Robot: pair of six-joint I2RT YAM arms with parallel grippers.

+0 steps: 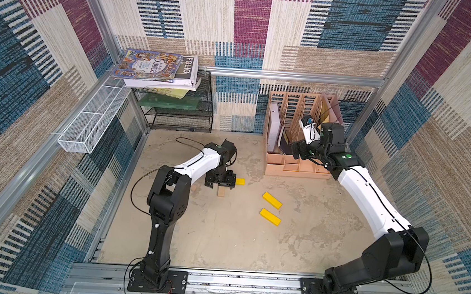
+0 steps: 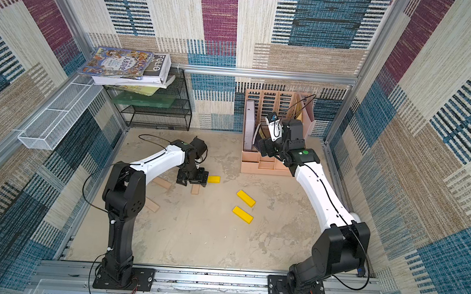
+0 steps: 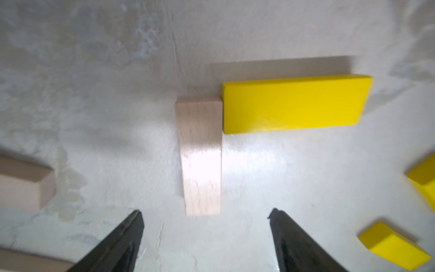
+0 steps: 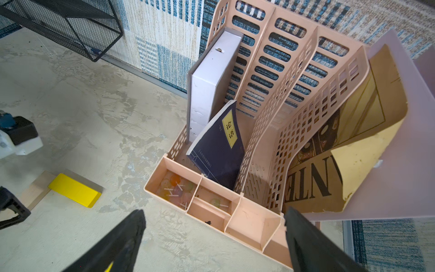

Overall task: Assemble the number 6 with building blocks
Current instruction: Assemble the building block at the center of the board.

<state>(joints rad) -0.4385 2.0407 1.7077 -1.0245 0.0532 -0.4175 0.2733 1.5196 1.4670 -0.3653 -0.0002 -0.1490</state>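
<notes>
Left wrist view, looking down on mottled beige tabletop [image 3: 94, 70]: small flat pale natural-wood rectangular bar [image 3: 201, 155] lying flat, bright yellow flat rectangular bar [image 3: 294, 103] butted end-on against its side near the far end, touching, forming a square corner, probably the start of the blocky number 6. Left gripper [image 3: 204, 212] just short of the wooden bar, black fingers spread apart, nothing between them. Seen in both top views: second yellow bar [image 1: 272, 200] and third yellow bar [image 1: 270, 216], loose, near each other, well apart from the corner. Seen in a top view: spare wooden bar [image 2: 162, 183] and another spare wooden bar [image 2: 152, 204] beside the left arm. Right gripper [image 4: 214, 210] hovering at the front of a peach-coloured plastic desk file organiser [image 4: 259, 223], fingers wide apart, empty. Bars judged light, rigid, sturdy; painted faces smooth, possibly slippery; best pinched across the narrow width at mid-length; joints unfixed, easily nudged askew. Readable writing: "FOLIO" on a black book cover [image 1: 188, 66] atop a stack; "论语" on the yellow label of a navy book [image 4: 229, 129]; large letters "NTE" on a curled tan poster [image 4: 313, 179].
</notes>
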